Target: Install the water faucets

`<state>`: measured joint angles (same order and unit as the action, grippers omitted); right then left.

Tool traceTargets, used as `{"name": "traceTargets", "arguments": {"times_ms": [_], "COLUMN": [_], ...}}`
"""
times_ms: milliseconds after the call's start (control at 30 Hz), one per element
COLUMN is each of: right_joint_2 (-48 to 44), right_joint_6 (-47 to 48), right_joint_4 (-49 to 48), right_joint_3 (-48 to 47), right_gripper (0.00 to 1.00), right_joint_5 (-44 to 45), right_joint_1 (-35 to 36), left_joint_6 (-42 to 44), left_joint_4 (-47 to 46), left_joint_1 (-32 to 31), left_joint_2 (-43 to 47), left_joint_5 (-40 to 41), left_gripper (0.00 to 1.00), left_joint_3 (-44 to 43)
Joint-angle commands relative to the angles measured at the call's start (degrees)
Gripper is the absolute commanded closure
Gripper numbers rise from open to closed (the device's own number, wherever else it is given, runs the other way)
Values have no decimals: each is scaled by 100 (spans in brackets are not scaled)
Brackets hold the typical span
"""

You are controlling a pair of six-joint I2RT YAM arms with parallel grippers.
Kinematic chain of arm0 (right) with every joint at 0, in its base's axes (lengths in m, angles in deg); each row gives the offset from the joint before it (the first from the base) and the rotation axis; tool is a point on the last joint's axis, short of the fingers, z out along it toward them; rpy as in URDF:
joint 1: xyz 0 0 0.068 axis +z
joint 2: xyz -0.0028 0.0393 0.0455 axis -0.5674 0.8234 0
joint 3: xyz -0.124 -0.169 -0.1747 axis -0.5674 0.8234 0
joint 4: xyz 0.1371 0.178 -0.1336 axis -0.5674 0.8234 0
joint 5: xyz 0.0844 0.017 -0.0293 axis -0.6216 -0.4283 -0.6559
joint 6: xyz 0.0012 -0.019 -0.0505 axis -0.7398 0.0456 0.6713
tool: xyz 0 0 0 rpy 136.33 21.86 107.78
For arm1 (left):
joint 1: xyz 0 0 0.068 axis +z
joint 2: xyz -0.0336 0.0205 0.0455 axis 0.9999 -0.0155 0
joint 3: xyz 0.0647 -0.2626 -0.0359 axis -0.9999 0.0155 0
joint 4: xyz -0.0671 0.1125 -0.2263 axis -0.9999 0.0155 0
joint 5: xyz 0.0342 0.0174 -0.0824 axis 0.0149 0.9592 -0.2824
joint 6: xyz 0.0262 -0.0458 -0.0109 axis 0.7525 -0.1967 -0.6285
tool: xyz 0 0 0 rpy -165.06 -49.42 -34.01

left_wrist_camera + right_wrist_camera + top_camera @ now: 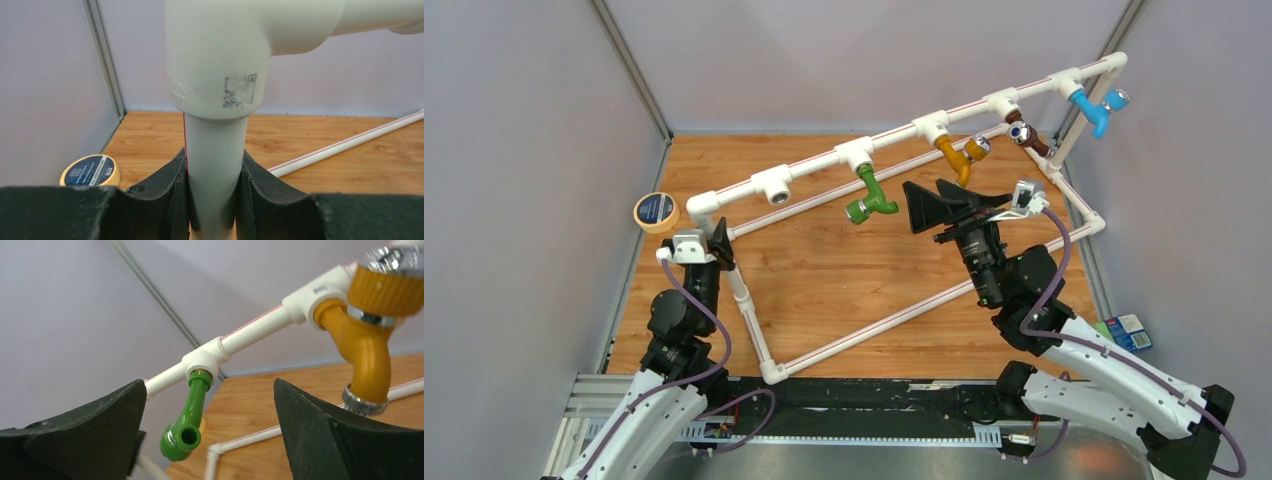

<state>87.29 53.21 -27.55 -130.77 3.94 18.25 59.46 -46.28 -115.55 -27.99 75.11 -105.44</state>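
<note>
— Where do we find the green Y-shaped plastic faucet (869, 195)?

— We see it hanging from a white T-fitting on the upper rail of the white plastic pipe frame (904, 310), its open mouth pointing sideways toward the right gripper. Further right along that rail we count its likes: the orange plastic faucet (959, 155), the brown plastic faucet (1027, 135) and the blue plastic faucet (1096, 108), each hanging from its own fitting.

— And how do we read the right gripper (914, 208)?

— Its black fingers are spread wide and carry nothing. It hovers just beside the green faucet, below the orange one. In the right wrist view we see the green faucet in the gap between the fingers, beyond them and apart from both.

— What of the left gripper (212, 200)?

— We find it pressed onto an upright tube of the pipe frame at the left corner, just beneath a white fitting, one finger on each side of the tube.

— Anything else near us?

— A round roll of tan tape with a dark blue label (656, 212) lies on the table's left edge, near the left gripper and clear of the frame.
</note>
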Motion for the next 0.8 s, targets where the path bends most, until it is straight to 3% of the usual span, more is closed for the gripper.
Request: {"name": "traceTargets", "arguments": {"times_ms": [0, 200, 367, 600, 767], "right_joint_2": [-148, 27, 124, 835, 1362], "right_joint_6": [4723, 8899, 11670, 13474, 13968], "right_joint_4": [1073, 3173, 3379, 2791, 2291], "right_joint_3": [-702, -1502, -1257, -1398, -1450], "right_gripper": [0, 0, 0, 0, 6], "right_joint_5": [-1496, -2438, -2527, -2017, -1982], "right_joint_1": [27, 80, 159, 448, 466], "left_joint_6": [-30, -39, -39, -30, -30], "left_joint_4": [205, 231, 231, 231, 240], "left_joint_1": [24, 24, 16, 24, 24], "left_joint_2": [-108, -100, -117, -100, -100], "left_joint_5": [94, 85, 76, 94, 94], "left_gripper": [100, 100, 100, 100, 100], "left_joint_3": [-67, -75, -75, -75, -84]}}
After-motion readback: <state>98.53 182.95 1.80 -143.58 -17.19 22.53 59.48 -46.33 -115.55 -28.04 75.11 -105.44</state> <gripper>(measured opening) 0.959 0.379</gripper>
